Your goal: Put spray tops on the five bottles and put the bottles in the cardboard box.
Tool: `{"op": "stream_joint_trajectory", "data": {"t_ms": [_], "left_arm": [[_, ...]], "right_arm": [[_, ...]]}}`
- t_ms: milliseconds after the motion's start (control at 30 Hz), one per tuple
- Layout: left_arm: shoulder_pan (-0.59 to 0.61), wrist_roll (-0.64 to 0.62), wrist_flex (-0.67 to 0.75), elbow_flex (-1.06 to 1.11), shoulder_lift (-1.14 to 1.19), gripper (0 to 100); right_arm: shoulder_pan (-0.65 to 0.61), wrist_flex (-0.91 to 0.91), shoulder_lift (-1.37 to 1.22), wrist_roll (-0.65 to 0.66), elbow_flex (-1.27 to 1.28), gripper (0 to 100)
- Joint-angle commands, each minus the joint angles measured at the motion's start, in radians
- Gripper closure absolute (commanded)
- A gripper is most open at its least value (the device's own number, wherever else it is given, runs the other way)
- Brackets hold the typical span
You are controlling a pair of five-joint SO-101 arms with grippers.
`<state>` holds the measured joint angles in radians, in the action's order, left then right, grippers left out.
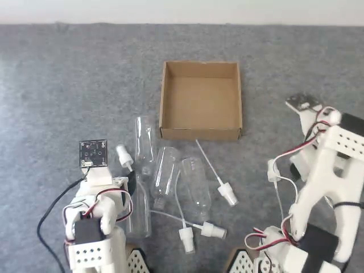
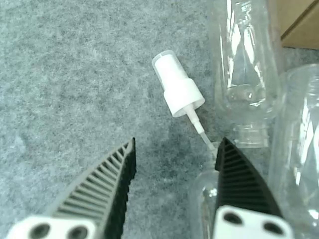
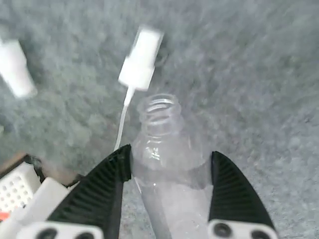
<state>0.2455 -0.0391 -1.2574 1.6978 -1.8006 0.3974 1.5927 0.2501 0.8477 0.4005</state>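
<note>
Several clear bottles lie uncapped on the grey carpet in front of the cardboard box, one of them close to the left arm. White spray tops with thin tubes lie about, such as one below the box. My left gripper is open just short of a spray top, whose tube runs toward a bottle neck. My right gripper is shut on a clear bottle with its open neck pointing away. Another spray top lies just beyond that neck.
The box is open-topped and holds nothing. Two more spray tops lie near the front edge between the arms. The right arm stands tall to the right of the box. Bare carpet stretches to the left and behind.
</note>
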Motion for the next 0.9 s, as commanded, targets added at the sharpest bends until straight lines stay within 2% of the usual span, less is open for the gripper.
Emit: {"op": "stream_joint_trajectory", "data": {"t_ms": [0,133,333,567,867], "left_arm": [[0.005,0.0,-0.005,-0.013,-0.023,75],[0.005,0.0,-0.005,-0.013,-0.023,75],[0.005,0.0,-0.005,-0.013,-0.023,75],[0.005,0.0,-0.005,-0.013,-0.023,75],[0.005,0.0,-0.005,-0.013,-0.023,75]], "right_arm": [[0.054,-0.047,0.047,0.048,0.014,86.8],[0.094,-0.153,0.047,0.071,0.081,86.8],[0.099,-0.22,0.047,0.083,0.172,86.2],[0.099,-0.286,0.047,0.078,0.229,77.6],[0.096,-0.274,0.047,0.081,0.227,68.6]]}}
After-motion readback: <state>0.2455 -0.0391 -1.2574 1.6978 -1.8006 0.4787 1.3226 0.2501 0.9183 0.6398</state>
